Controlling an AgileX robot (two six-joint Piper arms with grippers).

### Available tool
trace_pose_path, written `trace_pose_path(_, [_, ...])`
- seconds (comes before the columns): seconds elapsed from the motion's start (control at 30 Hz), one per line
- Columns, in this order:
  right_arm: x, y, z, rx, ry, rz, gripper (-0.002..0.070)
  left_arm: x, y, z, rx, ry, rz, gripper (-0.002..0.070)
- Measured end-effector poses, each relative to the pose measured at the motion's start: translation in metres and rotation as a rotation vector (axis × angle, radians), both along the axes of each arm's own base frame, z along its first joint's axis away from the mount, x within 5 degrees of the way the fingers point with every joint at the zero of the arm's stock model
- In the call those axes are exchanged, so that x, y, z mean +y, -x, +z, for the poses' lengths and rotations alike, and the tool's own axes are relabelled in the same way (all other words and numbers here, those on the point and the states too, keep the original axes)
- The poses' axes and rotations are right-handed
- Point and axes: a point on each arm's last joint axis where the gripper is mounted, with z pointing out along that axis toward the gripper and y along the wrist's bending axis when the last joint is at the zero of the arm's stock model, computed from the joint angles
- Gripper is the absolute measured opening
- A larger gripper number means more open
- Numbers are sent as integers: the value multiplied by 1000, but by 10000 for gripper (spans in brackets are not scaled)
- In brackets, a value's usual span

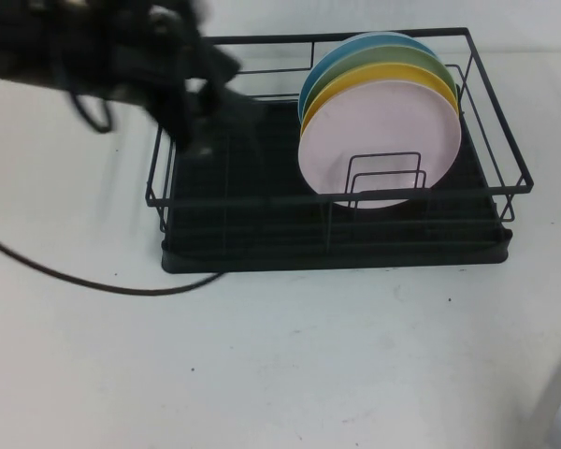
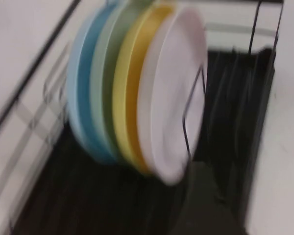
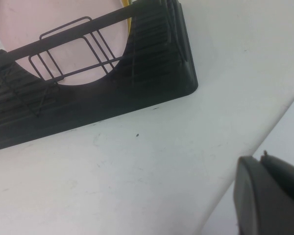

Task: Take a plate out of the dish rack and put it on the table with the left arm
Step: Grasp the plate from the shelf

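Plate (image 1: 379, 140): pink, upright in dish rack (image 1: 337, 245), right side, nearest of four
Left gripper (image 1: 192, 131): over rack's left part, blurred; fingers cannot tell
Right gripper (image 3: 269, 196): parked near right, fingers shut
Risk: snagging wire divider (image 1: 385, 176), dragging yellow plate (image 1: 379, 79)

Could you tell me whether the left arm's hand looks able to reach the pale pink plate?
Probably yes: the left hand hovers over the black wire dish rack's bare half, the round pale pink plate frontmost.
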Motion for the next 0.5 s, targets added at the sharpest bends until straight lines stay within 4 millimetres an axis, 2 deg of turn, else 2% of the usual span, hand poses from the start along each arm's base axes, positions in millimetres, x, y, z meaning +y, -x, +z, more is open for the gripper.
trace_pose_path(0.1, [0, 0, 0, 0, 0, 0, -18, -30, -11, -9, -77, 11, -21, 416])
trace_pose_path(0.2, [0, 0, 0, 0, 0, 0, -18, -54, -19, -22, -136, 11, -18, 430])
trace_pose_path(0.37, [0, 0, 0, 0, 0, 0, -18, -81, -32, -41, -162, -12, -54, 434])
trace_pose_path(0.5, [0, 0, 0, 0, 0, 0, -18, -100, -43, -49, -162, -1, -74, 435])
